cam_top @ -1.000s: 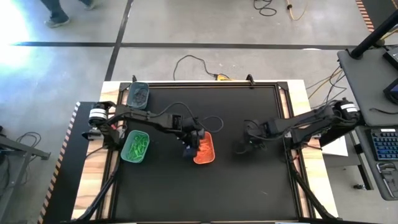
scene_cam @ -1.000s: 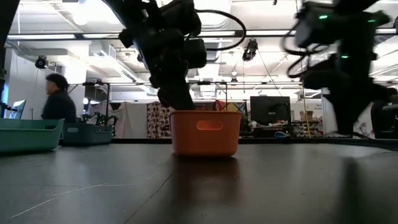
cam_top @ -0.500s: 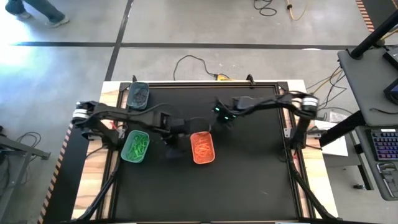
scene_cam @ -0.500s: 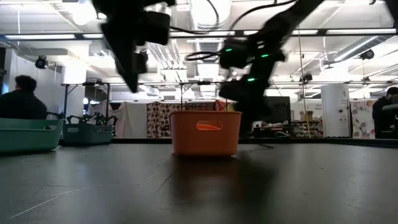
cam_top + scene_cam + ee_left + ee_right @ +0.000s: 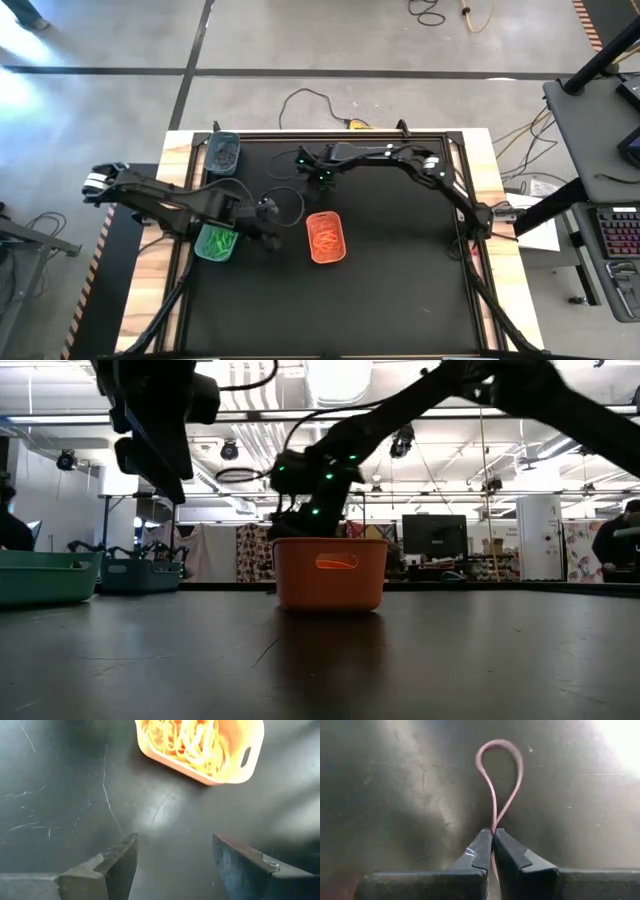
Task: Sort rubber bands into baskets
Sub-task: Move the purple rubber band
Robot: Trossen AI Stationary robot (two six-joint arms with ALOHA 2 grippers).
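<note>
The right tool (image 5: 492,836) is pinched shut on a single rubber band (image 5: 498,775), whose pale pink-brown loop stands out beyond the fingertips over the dark table (image 5: 395,795); the band's other end is hidden between the fingers. From above, this tool (image 5: 318,176) sits over the far middle of the table, too small there for the band to show. The left tool (image 5: 172,862) stands wide open with nothing between its fingers, over bare table just beside the orange basket (image 5: 200,747), which is cut off at the picture's edge and holds a tangle of orange bands. From above, the left tool (image 5: 268,222) lies between the light green basket (image 5: 218,238), partly covered by the arm, and the orange one. The dark basket (image 5: 223,152) sits at the far left corner, its contents hard to make out.
</note>
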